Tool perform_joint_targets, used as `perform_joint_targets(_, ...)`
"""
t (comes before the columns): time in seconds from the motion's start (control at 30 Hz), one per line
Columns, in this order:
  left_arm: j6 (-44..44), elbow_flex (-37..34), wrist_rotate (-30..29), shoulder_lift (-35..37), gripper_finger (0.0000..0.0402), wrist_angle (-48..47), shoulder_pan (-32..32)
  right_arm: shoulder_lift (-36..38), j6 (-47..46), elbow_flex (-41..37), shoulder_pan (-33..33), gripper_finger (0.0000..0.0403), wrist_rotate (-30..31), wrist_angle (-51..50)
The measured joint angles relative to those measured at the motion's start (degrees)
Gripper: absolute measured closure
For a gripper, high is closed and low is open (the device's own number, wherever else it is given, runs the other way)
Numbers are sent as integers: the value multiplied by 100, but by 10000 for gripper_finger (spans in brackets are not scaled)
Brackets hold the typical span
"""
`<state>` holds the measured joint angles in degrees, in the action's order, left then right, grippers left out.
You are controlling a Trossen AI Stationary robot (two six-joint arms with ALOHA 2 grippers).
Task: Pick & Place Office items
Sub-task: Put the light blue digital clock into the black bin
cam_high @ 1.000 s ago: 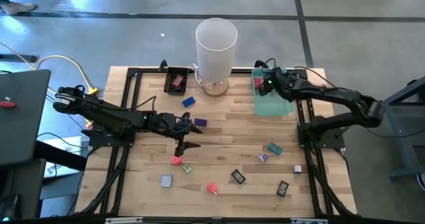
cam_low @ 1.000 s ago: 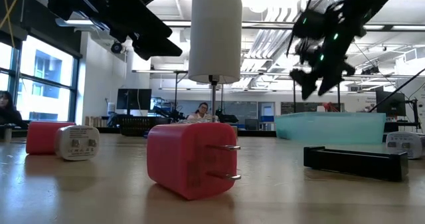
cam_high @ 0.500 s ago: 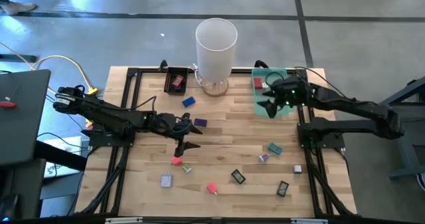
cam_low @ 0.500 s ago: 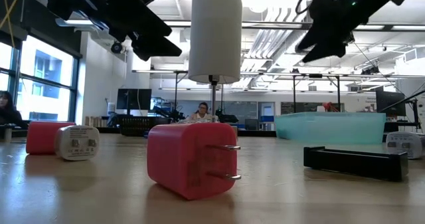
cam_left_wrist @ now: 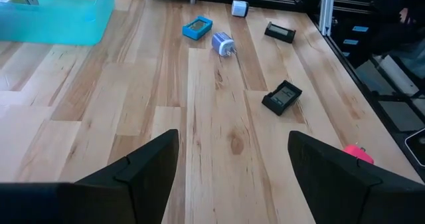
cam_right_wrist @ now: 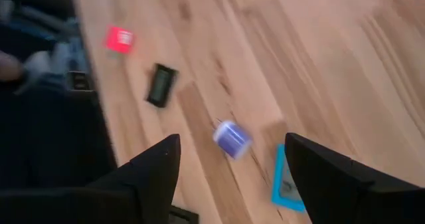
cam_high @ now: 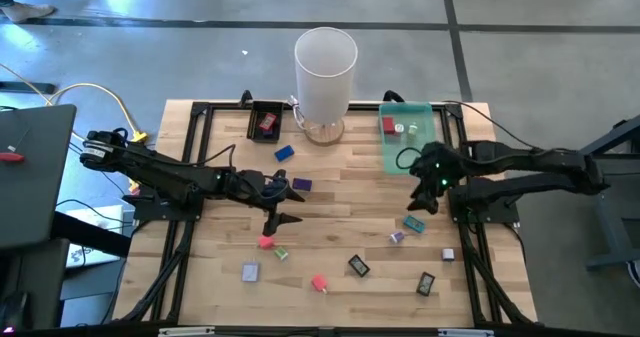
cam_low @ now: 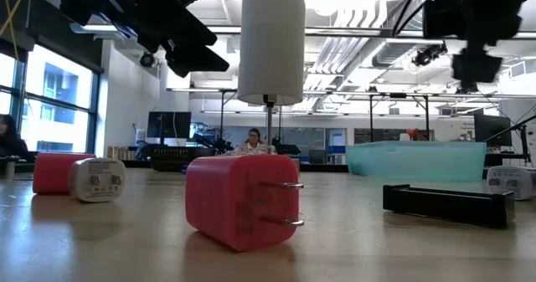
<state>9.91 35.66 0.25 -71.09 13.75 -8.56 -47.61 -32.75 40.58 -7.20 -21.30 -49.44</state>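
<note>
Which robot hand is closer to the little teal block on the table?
The right one. The right gripper, open, hangs just above the teal block, on the side toward the green tray. The left gripper, also open, sits far across the table, near the purple piece.

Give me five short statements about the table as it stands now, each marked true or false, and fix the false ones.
1. The right pincer is open and empty. True.
2. The tall white cylinder lies on its side. False: it stands upright at the table's far edge.
3. The translucent green tray holds a red item. True.
4. The left pincer grips a purple block. False: its fingers are open with nothing between them, and the block lies on the wood beside it.
5. The small black tray is empty. False: a red piece lies in it.
</note>
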Motion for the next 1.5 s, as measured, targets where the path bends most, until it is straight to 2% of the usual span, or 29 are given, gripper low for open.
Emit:
perform_joint_targets(0.37, -2, 0, -13, -178, 127, 27, 2, -229, -1729, -2, 1813, 151, 1939, -399)
perform_joint_targets(0.67, -4, -4, -13, -374, 127, 81, 2, -1110, -2674, -2, 2992, 152, 2527, -401)
perform_joint_targets(0.87, -4, -11, -11, -447, 127, 351, 2, -1983, -2765, -2, 3254, 152, 2578, -496)
perform_joint_targets(1.17, 48, -7, -11, -463, 127, 633, 2, -3178, -2720, -2, 3225, 152, 2247, -638)
perform_joint_targets(1.5, 94, -7, -7, -463, 127, 929, 2, -3853, -2249, -2, 2985, 152, 2104, -266)
